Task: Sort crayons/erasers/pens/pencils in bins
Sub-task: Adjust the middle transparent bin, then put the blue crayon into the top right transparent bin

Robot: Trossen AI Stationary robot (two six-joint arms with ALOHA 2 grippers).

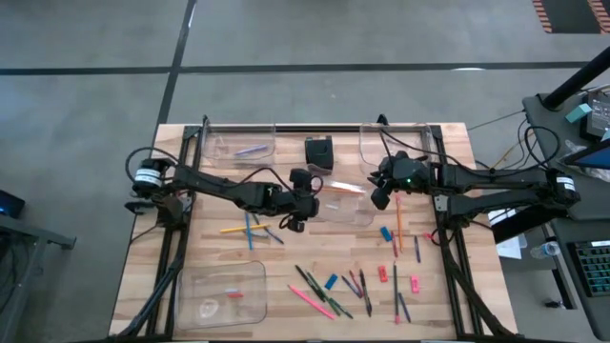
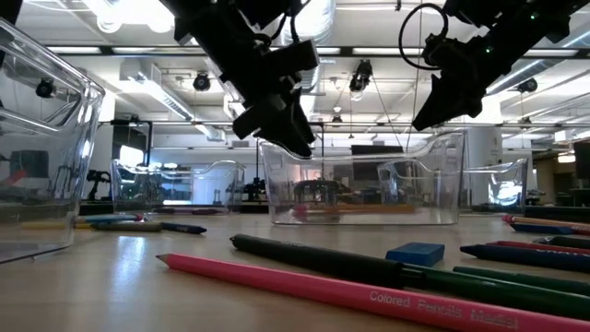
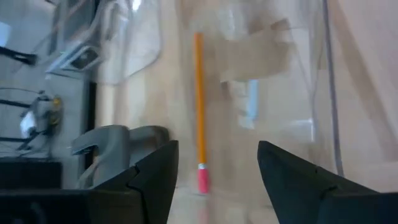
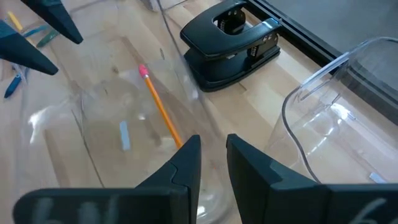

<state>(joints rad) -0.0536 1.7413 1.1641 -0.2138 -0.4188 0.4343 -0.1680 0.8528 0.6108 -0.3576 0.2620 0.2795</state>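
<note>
A clear bin (image 1: pixel 357 217) stands mid-table, and an orange pencil (image 3: pixel 199 99) with a pink eraser tip lies flat on its floor. My left gripper (image 3: pixel 217 163) hovers open over this bin's left end, pointing slantwise down, with nothing between its fingers. My right gripper (image 4: pixel 213 155) hangs above the same bin's right end, its fingers nearly together and empty. Loose pencils, pens and crayons (image 1: pixel 334 286) lie on the near half of the table, with more sticks (image 1: pixel 253 229) left of the centre bin. Blue erasers (image 1: pixel 386 232) and red erasers (image 1: pixel 383 273) lie among them.
A black hole punch (image 1: pixel 319 152) sits at the far middle, between a far-left bin (image 1: pixel 217 148) holding a purple stick and a far-right bin (image 1: pixel 367 143). A near-left bin (image 1: pixel 191 286) holds a small pink piece. Bare wood lies between the near-left bin and the centre bin.
</note>
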